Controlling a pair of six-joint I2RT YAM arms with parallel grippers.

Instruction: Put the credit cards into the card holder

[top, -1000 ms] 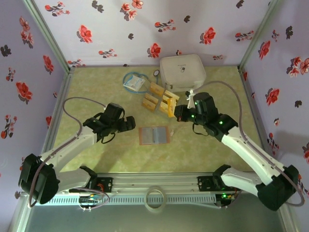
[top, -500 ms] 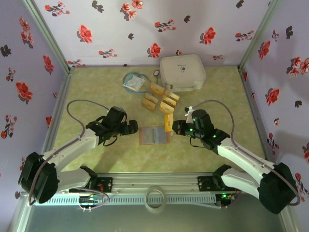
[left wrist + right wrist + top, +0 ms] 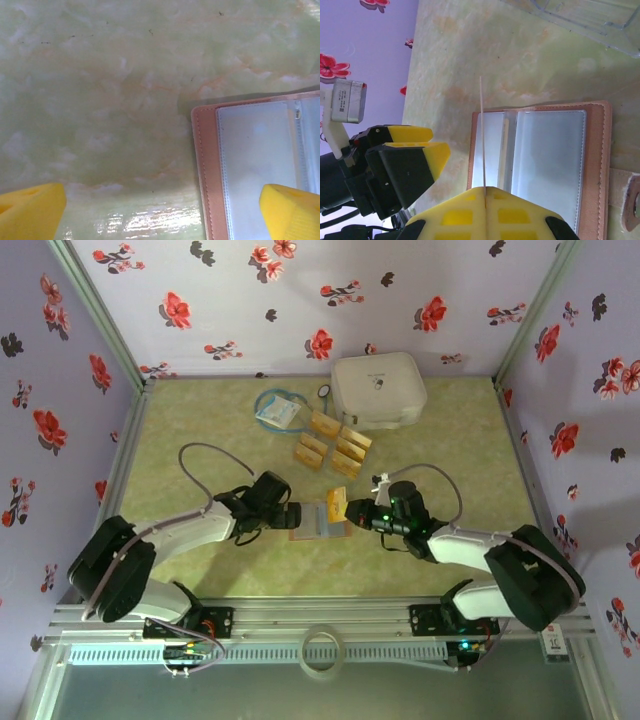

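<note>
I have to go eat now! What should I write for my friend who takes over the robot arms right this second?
Left gripper: open, at the left edge of the card holder, holding nothing.
Right gripper: shut on one credit card, held on edge over the open holder.
The other credit cards stand in clear plastic racks on the table, beyond the holder.
Done: holder open, one card picked up.
Left: slide that card into a pocket, then fetch the rest.

Flowered walls (image 3: 230,300), green tabletop (image 3: 200,420).
Lilac paper bears red and dark blossoms; the top is marbled; a metal rail (image 3: 320,625) edges its near side.
</note>
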